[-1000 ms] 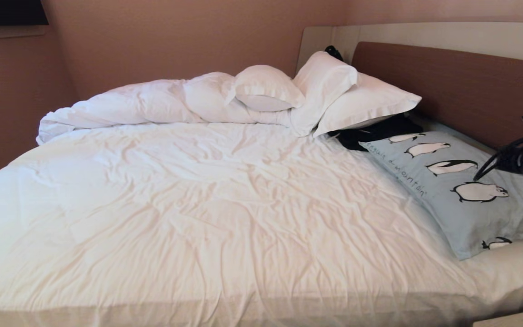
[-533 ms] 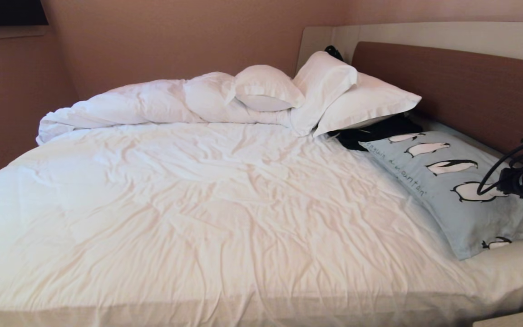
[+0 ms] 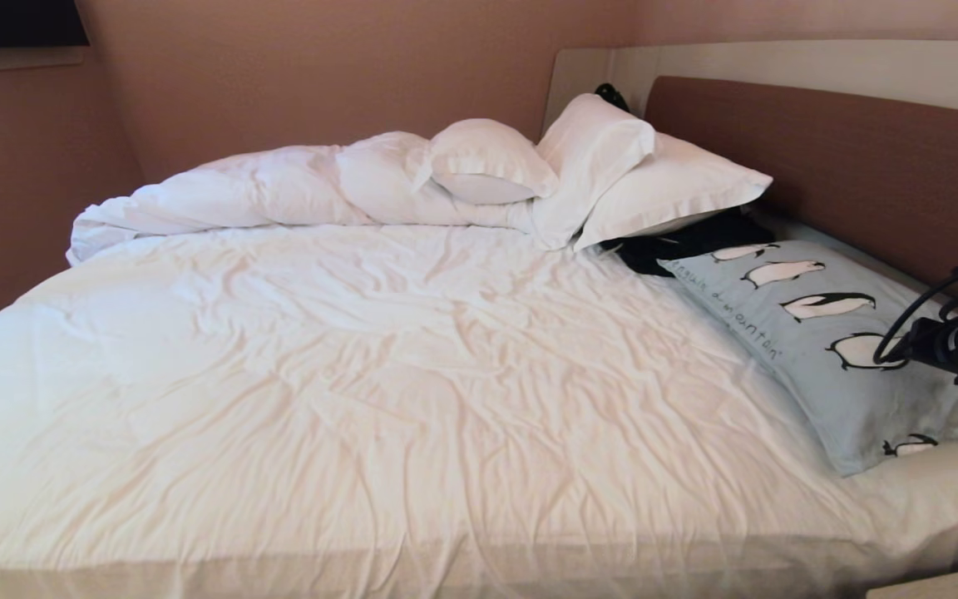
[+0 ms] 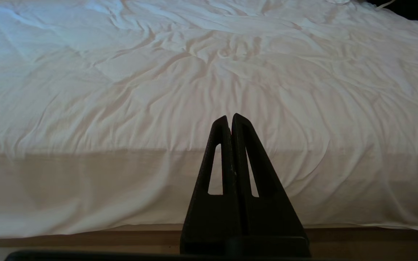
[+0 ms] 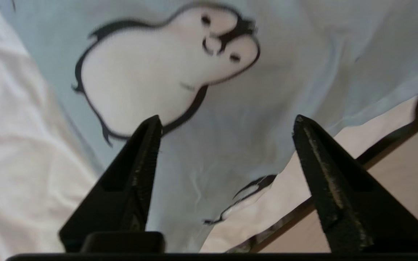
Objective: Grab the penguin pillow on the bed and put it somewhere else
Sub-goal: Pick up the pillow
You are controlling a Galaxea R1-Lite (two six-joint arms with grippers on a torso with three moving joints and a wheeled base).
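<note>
The penguin pillow [image 3: 812, 374] is light blue with black-and-white penguins. It lies flat at the right side of the bed [image 3: 362, 374], below the headboard. My right arm [image 3: 957, 345] reaches in from the right edge over the pillow's near end. In the right wrist view my right gripper [image 5: 226, 119] is open just above the pillow [image 5: 274, 72], and nothing sits between its fingers. The pillow's corner and the mattress edge lie below it. My left gripper [image 4: 229, 117] is shut and empty, parked in front of the bed's near edge [image 4: 122, 188].
Plain white pillows [image 3: 604, 158] and a bunched duvet [image 3: 263, 187] lie along the far side. A black garment [image 3: 678, 241] lies between them and the penguin pillow. The brown headboard [image 3: 820, 150] runs along the right. A pale furniture corner [image 3: 953, 582] shows at bottom right.
My right arm has come down and now hangs lower over the pillow's near end. The pillow has not shifted.
</note>
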